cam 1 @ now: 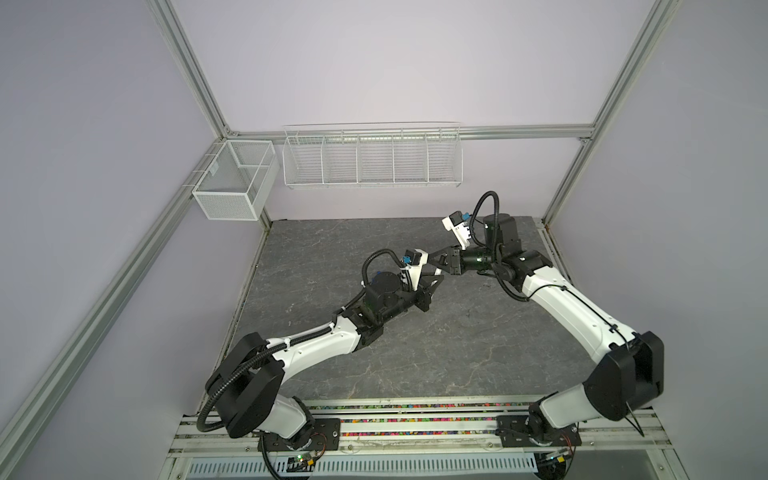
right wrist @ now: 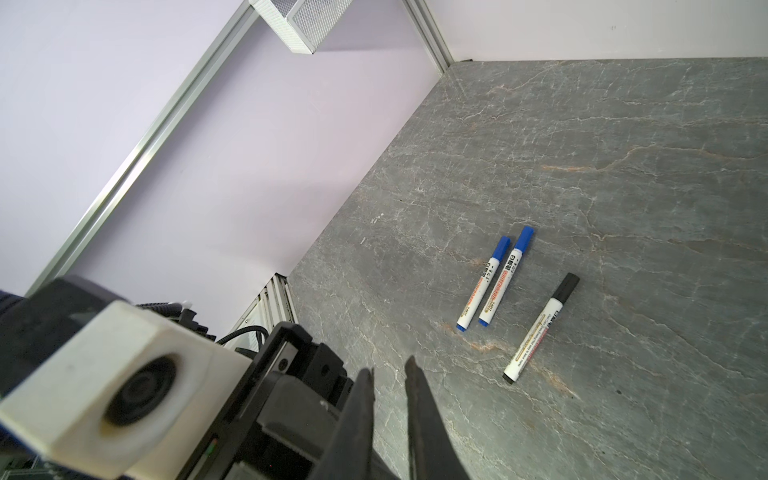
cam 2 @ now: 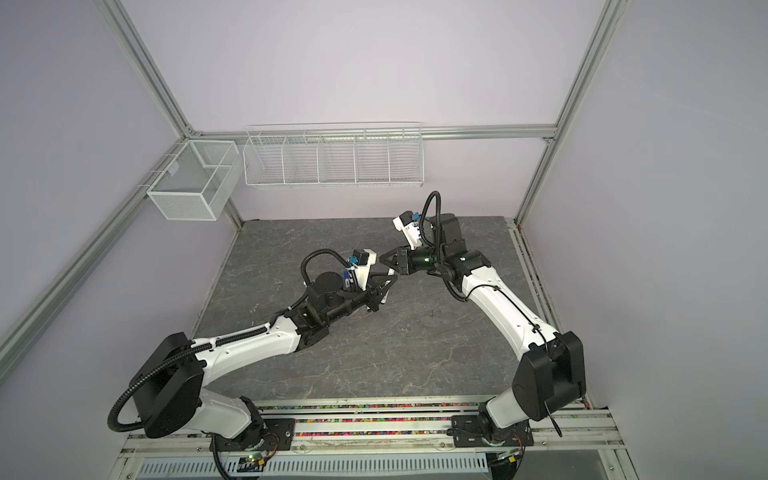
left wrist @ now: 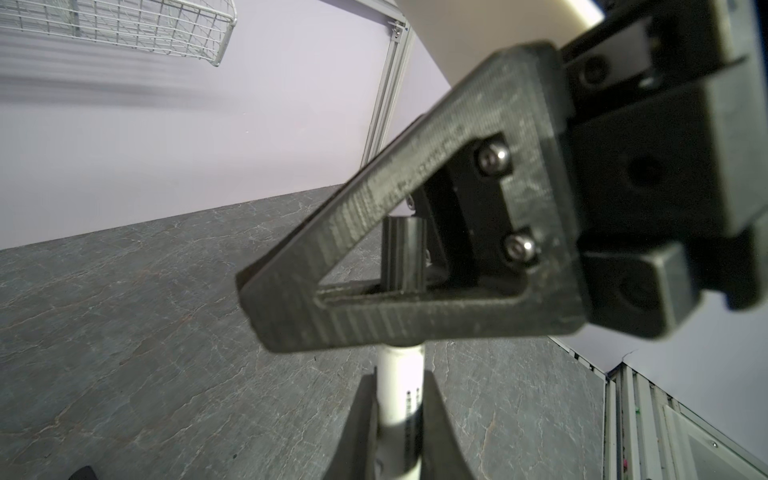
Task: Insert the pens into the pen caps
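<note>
The left hand (left wrist: 400,380) was closed on a slim white plastic marker pen (left wrist: 401,370) with dark print on its barrel. The pen was gripped on the barrel, with its front end pointing away from the wrist. Directly in line with it, a short dark glossy plastic cap (left wrist: 403,253) was seen through the open frame of a finger (left wrist: 357,216) of the right hand (right wrist: 388,368). That hand was closed to a narrow gap and was judged to be gripping the cap, which was hidden in the right wrist view itself. The joint between pen and cap was covered by the finger's lower bar, so how deeply the pen was seated could not be told.

Further out, three pens were found already capped and lying flat on the grey marble-patterned counter (right wrist: 623,124). They were two white pens with blue caps (right wrist: 482,286), side by side and nearly touching, and near them a white pen with a black cap (right wrist: 539,328). No loose cap was seen. The task was therefore judged three-quarters done, with only the seating and setting down of the fourth pen left.

In both top views the left arm (cam 1: 320,343) and right arm (cam 1: 573,307) were reached in from the near edge. Their forearms converged so that the hands met tip to tip above the middle of the counter.
</note>
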`<state>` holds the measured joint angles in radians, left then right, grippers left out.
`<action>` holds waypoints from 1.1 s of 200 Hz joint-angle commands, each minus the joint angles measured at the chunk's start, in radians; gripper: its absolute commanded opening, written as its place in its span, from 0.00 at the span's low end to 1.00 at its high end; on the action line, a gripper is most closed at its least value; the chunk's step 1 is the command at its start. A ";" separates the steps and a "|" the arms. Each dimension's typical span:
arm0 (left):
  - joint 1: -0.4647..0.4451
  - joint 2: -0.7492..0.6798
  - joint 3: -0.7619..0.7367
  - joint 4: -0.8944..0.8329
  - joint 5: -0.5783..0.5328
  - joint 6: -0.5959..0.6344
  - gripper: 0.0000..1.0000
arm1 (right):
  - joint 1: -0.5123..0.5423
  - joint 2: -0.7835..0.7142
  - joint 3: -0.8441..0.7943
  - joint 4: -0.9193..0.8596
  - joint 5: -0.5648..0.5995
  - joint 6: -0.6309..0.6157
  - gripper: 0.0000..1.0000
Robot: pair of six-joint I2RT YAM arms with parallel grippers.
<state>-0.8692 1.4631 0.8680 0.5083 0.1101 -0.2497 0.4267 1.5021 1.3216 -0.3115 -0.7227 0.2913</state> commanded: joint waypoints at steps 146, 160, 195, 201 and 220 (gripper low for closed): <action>0.002 0.080 -0.275 0.191 -0.383 -0.327 0.00 | -0.104 -0.104 0.015 -0.136 0.069 0.110 0.79; 0.057 0.070 -0.298 0.126 -0.388 -0.436 0.00 | -0.109 -0.092 0.004 -0.165 0.069 0.105 0.78; 0.170 0.036 -0.361 -0.004 -0.389 -0.531 0.00 | -0.109 -0.075 -0.022 -0.202 0.087 0.101 0.77; 0.191 0.037 -0.363 -0.028 -0.380 -0.529 0.00 | -0.109 -0.073 -0.025 -0.204 0.093 0.096 0.77; 0.247 0.059 -0.363 -0.072 -0.353 -0.533 0.00 | -0.110 -0.064 -0.022 -0.216 0.105 0.087 0.77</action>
<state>-0.6739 1.5192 0.5129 0.5259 -0.2588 -0.7124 0.3195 1.4143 1.3140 -0.4938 -0.6437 0.3958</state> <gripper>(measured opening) 0.111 0.772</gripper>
